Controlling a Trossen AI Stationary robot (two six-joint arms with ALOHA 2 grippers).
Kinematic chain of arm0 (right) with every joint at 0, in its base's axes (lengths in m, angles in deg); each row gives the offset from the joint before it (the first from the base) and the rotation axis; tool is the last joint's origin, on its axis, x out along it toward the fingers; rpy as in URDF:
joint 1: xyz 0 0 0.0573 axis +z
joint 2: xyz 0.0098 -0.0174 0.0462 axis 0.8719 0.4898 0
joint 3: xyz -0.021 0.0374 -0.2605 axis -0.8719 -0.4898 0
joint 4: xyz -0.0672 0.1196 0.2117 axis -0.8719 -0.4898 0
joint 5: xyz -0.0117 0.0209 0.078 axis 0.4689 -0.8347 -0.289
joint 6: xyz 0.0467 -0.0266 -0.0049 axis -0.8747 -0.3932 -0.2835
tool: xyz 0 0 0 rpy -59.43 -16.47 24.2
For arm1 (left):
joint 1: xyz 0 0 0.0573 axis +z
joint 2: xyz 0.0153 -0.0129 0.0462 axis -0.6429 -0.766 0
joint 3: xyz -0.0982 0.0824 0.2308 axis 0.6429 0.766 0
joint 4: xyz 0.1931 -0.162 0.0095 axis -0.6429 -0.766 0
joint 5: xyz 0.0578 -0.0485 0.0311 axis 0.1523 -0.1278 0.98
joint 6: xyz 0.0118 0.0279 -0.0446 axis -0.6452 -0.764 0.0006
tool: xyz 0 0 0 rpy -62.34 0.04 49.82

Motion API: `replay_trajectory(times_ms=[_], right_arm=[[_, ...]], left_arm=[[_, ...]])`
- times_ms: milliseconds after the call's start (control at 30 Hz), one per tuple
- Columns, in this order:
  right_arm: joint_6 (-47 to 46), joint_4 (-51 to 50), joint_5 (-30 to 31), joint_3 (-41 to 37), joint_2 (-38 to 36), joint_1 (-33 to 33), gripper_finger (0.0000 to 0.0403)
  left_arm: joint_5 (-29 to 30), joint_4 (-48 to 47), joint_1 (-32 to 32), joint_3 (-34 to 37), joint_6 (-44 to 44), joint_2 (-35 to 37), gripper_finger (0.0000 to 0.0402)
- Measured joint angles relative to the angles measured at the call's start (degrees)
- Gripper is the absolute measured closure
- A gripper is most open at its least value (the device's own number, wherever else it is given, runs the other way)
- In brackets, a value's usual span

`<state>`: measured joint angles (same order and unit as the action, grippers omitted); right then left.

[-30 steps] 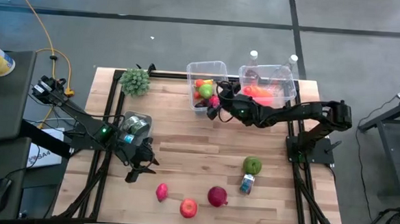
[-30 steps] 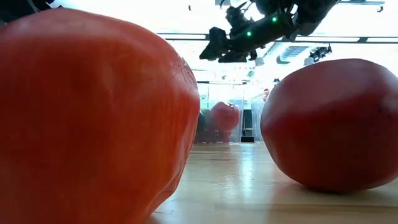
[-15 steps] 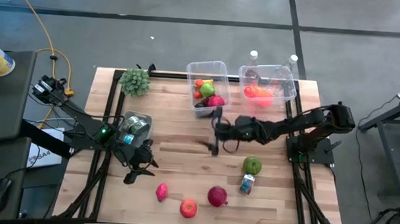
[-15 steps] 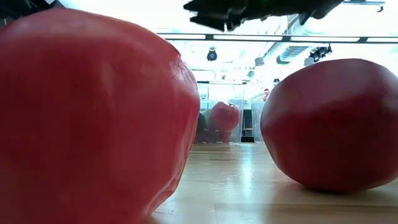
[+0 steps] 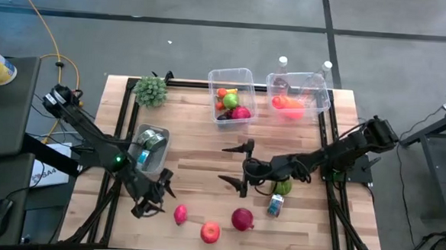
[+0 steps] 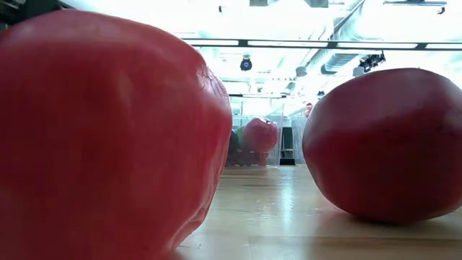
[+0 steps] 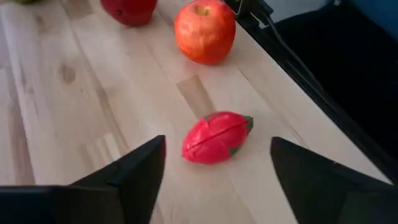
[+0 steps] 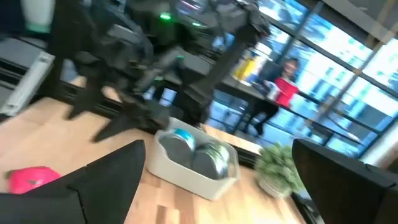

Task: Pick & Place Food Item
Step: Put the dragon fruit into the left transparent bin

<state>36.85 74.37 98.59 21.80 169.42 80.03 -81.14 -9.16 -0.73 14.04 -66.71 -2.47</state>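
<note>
On the pale wooden slatted surface (image 5: 206, 158), the left claw (image 5: 152, 198) is seen low over the near-left part, its two dark fingers (image 7: 134, 171) spread wide with nothing between them. Just beyond it lies the small pink-red oval fruit with a green tip (image 7: 216, 137) — in the left wrist view it sits in the gap framed by the fingers, untouched, flat on the wood. Further along the near edge, a round red-orange apple (image 5: 210, 231) and a dark red rounded fruit (image 5: 242, 219) are found, near each other but apart. The right claw (image 5: 238, 166) is held over the middle of the surface, its jaws standing fully apart and empty. Just beside the right arm's wrist a green apple (image 5: 282, 186) rests, with a small blue-and-white packet (image 5: 276, 206) touching or nearly touching it on the near side. At the far edge two clear plastic bins are placed side by side: the left clear bin (image 5: 212, 78) holds green, orange and pink-red pieces, while the right clear bin (image 5: 324, 96) holds an orange-red item. A leafy green bunch (image 5: 150, 90) lies at the far-left corner, and a shallow grey tray with round metal tins (image 5: 150, 144) sits at the left side. In the low view, the frame is filled by two large red fruits, so neither claw is shown there.
</note>
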Motion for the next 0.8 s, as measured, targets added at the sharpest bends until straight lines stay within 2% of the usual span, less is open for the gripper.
replay_trajectory(times_ms=[100, 167, 267, 467, 633, 800], right_arm=[[-2.1, -0.5, 1.2, 0.0, 0.0, 0.2, 0.0009], [-4.4, -0.8, 1.3, 0.0, 0.0, 0.2, 0.0009], [-6.7, -0.9, 1.3, 0.0, 0.0, 0.2, 0.0009], [-12.4, -4.3, 1.1, 0.0, 0.0, 0.5, 0.0009], [-10.0, -7.5, 1.5, 0.0, 0.0, 3.0, 0.0009], [-9.6, -7.5, 6.4, 0.0, 0.0, 6.1, 0.0009]], left_arm=[[0.7, 4.7, -0.6, 0.0, -3.3, -3.9, 0.0086], [3.8, 8.6, -0.7, 0.0, -6.3, -5.7, 0.0065], [5.1, 11.6, -0.6, 0.0, -5.8, -7.1, 0.0049], [5.0, 16.3, -0.7, 0.0, -4.2, -7.6, 0.0046], [5.1, 26.0, -0.7, 0.0, -7.1, -7.6, 0.0046], [5.1, 29.2, -0.7, 0.0, -9.7, -7.6, 0.0046]])
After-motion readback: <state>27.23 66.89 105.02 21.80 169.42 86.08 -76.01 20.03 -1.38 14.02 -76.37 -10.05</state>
